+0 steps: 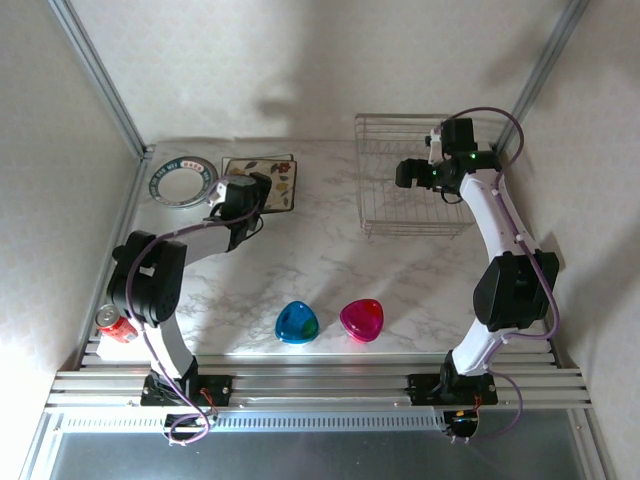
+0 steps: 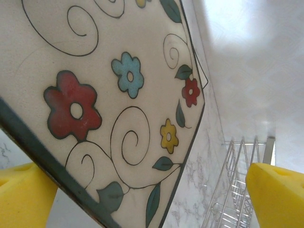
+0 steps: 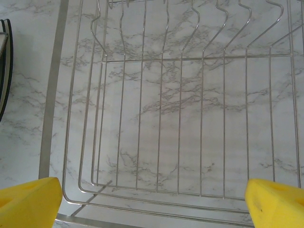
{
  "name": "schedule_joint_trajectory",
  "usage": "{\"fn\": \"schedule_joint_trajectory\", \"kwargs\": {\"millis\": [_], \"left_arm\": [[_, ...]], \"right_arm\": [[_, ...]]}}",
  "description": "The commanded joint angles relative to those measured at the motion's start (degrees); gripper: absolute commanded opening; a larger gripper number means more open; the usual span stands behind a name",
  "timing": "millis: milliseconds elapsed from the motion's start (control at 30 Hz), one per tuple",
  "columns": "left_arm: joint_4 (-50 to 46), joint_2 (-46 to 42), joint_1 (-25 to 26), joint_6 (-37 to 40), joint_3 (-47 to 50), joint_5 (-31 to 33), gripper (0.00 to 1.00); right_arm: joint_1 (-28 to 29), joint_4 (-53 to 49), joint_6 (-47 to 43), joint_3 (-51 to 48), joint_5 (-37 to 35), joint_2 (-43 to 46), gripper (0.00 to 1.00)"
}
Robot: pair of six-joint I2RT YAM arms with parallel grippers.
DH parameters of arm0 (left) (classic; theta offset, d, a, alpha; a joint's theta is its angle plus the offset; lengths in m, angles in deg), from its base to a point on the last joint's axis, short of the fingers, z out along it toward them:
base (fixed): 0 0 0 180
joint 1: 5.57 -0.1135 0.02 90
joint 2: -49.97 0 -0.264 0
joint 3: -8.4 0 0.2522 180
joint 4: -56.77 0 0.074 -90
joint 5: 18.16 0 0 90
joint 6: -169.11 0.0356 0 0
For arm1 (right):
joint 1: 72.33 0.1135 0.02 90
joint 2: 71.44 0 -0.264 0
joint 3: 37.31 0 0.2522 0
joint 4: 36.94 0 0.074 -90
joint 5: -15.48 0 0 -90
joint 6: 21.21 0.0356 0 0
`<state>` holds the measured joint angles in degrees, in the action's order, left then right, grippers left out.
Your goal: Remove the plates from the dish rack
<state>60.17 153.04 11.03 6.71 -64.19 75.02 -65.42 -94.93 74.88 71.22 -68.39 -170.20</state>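
At the far left of the worktop [image 1: 320, 270] lie the plates: a round plate [image 1: 183, 181] with a dark patterned rim near the corner, and just beside it, towards the middle, a square floral plate [image 1: 270, 176], both flat on the marble; the dish rack [image 1: 415, 215] stands well apart at the far right, and its wires look bare; so the unloading seems all but done, with the setting-down of the square plate as the step in hand; the left end effector [image 1: 240, 192] hangs over the near edge of that plate, jaws wide apart, gripping nothing that I can make out; the right end effector [image 1: 408, 175] hovers over the rack, likewise fully open and empty; the next move, as I judge it, calls for the left arm to rise off the plate without catching its rim, and the right to leave the rack without snagging a wire; nearer the arms a blue dish [image 1: 297, 322] and a pink dish [image 1: 361, 319] sit side by side, and a red can [image 1: 115, 322] sits by the left arm; the left wrist view adds what the overhead cannot: the plate's red, blue and yellow flowers and dark border close up between the yellow fingertips [image 2: 23, 197]; the right wrist view looks down through the rack's floor to bare marble, no plate in the part it covers
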Motion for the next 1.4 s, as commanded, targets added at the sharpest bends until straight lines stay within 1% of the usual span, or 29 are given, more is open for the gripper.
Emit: {"fn": "schedule_joint_trajectory", "kwargs": {"millis": [0,300,533,567,900,1167,1200,1367], "left_arm": [[0.09,-3.47,-0.53,1.57,-0.63,0.6,0.99],[1.96,-3.71,-0.53,1.1,2.1,0.86,1.0],[2.31,-2.06,-0.44,0.76,2.22,-0.38,1.0],[3.64,-1.69,-0.48,0.73,2.06,-0.7,1.0],[3.58,2.35,-0.46,0.69,-1.61,-1.51,1.0],[2.87,3.13,-0.97,1.8,-4.75,-2.13,1.0],[1.4,3.13,-1.04,1.99,-5.0,-2.36,1.0],[1.19,2.32,-1.09,2.53,-4.01,-3.37,1.0]], "right_arm": [[0.34,1.11,1.03,0.03,0.98,1.54,0.99],[0.42,1.69,1.04,-1.09,1.34,2.42,0.99],[0.41,1.64,0.86,-1.31,1.08,3.13,0.99],[0.38,1.69,0.86,-1.33,1.1,3.14,0.99],[0.41,1.43,0.51,-0.89,1.06,2.87,0.99],[0.43,1.79,0.42,-1.03,1.07,2.61,0.99],[0.41,1.86,0.47,-0.98,1.16,2.52,0.99],[0.46,2.04,0.49,-1.03,1.34,2.34,0.99]]}}
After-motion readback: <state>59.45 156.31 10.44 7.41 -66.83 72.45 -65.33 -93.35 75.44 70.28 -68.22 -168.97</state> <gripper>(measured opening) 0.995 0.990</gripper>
